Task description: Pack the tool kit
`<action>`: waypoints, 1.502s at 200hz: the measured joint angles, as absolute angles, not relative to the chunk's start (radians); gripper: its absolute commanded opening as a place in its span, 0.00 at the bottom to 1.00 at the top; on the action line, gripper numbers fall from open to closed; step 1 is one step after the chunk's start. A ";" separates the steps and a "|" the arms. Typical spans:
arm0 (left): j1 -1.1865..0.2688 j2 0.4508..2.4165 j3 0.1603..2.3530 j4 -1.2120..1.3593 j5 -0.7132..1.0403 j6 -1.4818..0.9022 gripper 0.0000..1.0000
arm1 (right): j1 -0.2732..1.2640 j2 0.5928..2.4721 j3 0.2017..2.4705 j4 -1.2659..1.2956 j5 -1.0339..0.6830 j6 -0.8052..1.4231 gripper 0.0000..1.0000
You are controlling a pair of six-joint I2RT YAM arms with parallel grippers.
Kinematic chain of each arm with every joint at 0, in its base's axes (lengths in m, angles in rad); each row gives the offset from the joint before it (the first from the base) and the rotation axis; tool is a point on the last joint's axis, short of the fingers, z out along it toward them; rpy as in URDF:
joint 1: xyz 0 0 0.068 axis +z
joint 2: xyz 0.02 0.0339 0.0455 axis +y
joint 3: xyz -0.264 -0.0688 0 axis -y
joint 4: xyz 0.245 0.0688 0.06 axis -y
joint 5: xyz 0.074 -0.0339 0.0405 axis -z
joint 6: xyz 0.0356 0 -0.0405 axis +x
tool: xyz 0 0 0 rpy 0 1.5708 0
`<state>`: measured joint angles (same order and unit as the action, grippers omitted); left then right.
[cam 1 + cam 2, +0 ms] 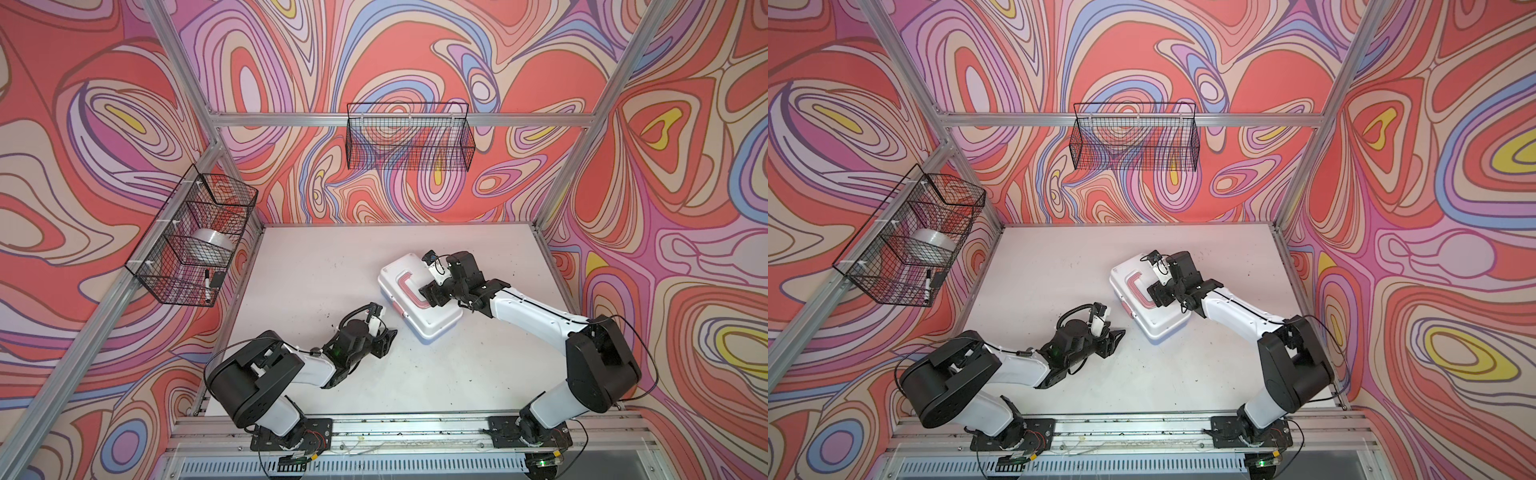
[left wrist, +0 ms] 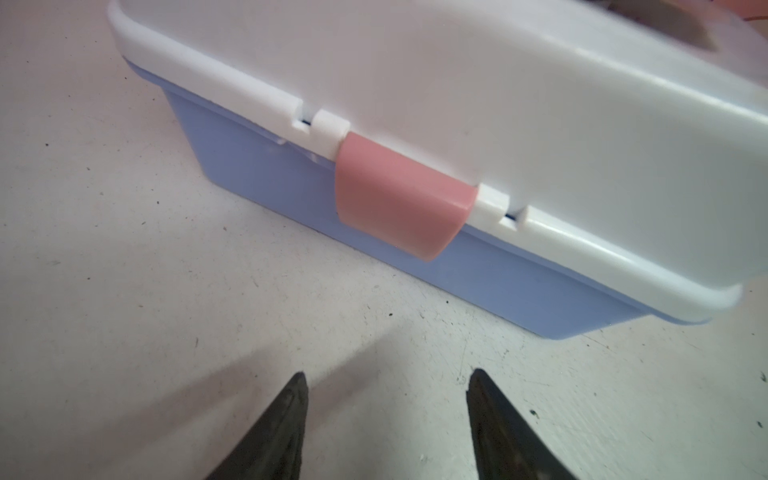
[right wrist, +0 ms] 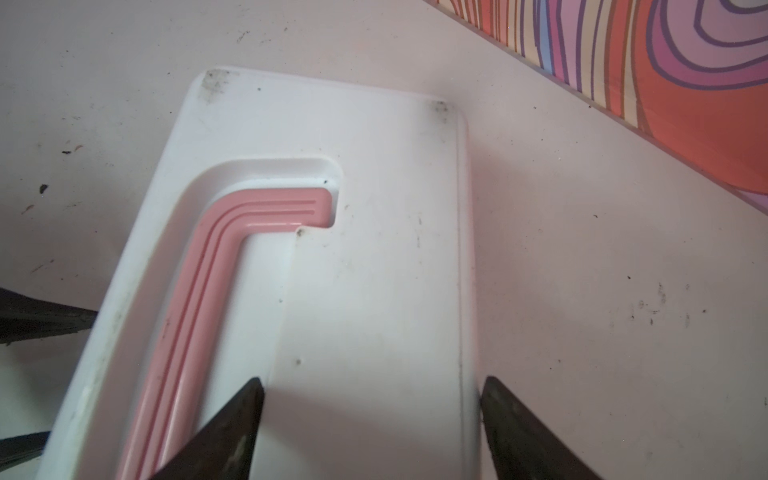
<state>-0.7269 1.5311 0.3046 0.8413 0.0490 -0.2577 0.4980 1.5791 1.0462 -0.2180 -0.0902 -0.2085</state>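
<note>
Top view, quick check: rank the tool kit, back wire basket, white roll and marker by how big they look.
1. back wire basket
2. tool kit
3. white roll
4. marker
The basket hangs higher, nearer the camera, so its lead over the kit may be only apparent.

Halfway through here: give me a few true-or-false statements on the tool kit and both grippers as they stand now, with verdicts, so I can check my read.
1. The lid of the tool kit is down on the blue base. True.
2. The pink latch is flipped up. False: it hangs down over the front of the base.
3. The left gripper grips the latch. False: its jaws are open, short of the latch, with nothing between them.
4. The right gripper is over the lid, jaws apart, beside the pink handle. True.
5. The handle stands upright. False: it lies flat in its recess in the lid.
</note>
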 measured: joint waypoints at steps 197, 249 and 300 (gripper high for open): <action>-0.732 1.676 0.276 1.065 0.051 -0.233 0.63 | 0.511 1.631 1.060 -0.119 -0.152 -0.358 0.84; -0.733 1.662 0.295 1.050 0.052 -0.221 0.63 | 0.474 1.612 1.052 -0.150 -0.139 -0.300 0.86; -0.733 1.666 0.319 1.038 0.053 -0.220 0.63 | 0.451 1.620 1.065 -0.179 -0.175 -0.276 0.84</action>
